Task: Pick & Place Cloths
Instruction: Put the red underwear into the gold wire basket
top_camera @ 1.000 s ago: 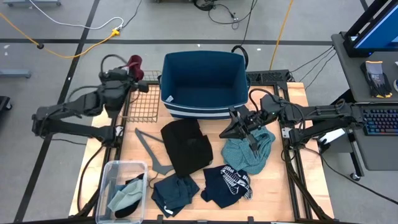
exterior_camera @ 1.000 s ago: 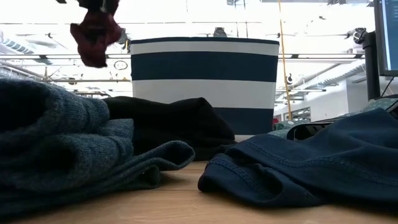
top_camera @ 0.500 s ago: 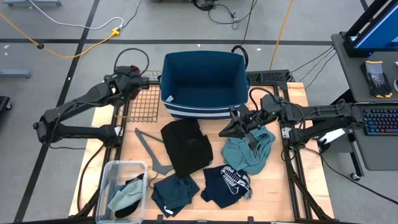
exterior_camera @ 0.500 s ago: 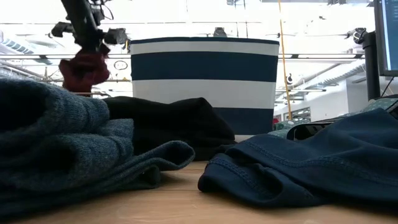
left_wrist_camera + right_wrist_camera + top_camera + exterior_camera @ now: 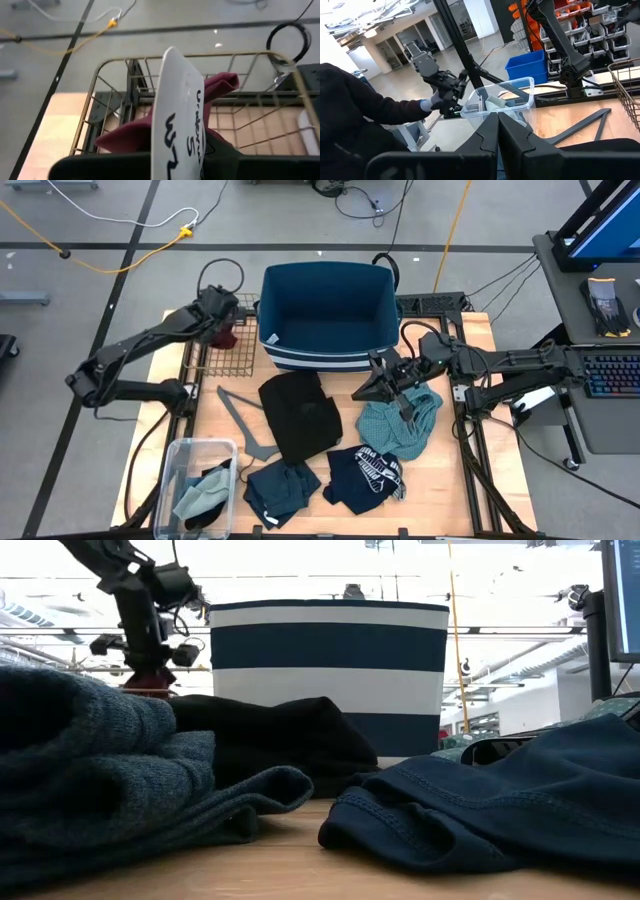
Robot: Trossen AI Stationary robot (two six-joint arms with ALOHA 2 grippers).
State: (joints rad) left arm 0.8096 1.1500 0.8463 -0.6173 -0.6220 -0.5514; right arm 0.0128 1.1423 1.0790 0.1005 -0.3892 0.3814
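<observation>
My left gripper (image 5: 223,328) hangs over the wire basket (image 5: 222,345) at the table's far left with the maroon cloth (image 5: 229,338) (image 5: 148,688) below it, down in the basket. A white strip with black writing (image 5: 182,125) hides its fingers in the left wrist view. My right gripper (image 5: 385,387) is shut (image 5: 498,134) high above the teal checked cloth (image 5: 400,425), which lies flat on the table. The black cloth (image 5: 300,415), the dark teal cloth (image 5: 280,485) and the navy printed cloth (image 5: 365,475) lie on the table. The pale green cloth (image 5: 200,495) sits in a clear box. My left gripper holds the maroon cloth (image 5: 145,135) from above, pointing down. The white strip and the gripper body hide the fingers, so which part it has cannot be told. The cloth bunches below the gripper inside the wire basket (image 5: 115,90).
A navy bin with a white stripe (image 5: 325,315) stands at the far middle. A grey hanger (image 5: 240,420) lies left of the black cloth. The clear plastic box (image 5: 185,455) sits at the near left corner. A person's dark sleeve (image 5: 370,112) shows beyond the table.
My left gripper has come down and toward the table's near edge, carrying the maroon cloth from high above the far left corner into the wire basket. My right arm has kept still.
</observation>
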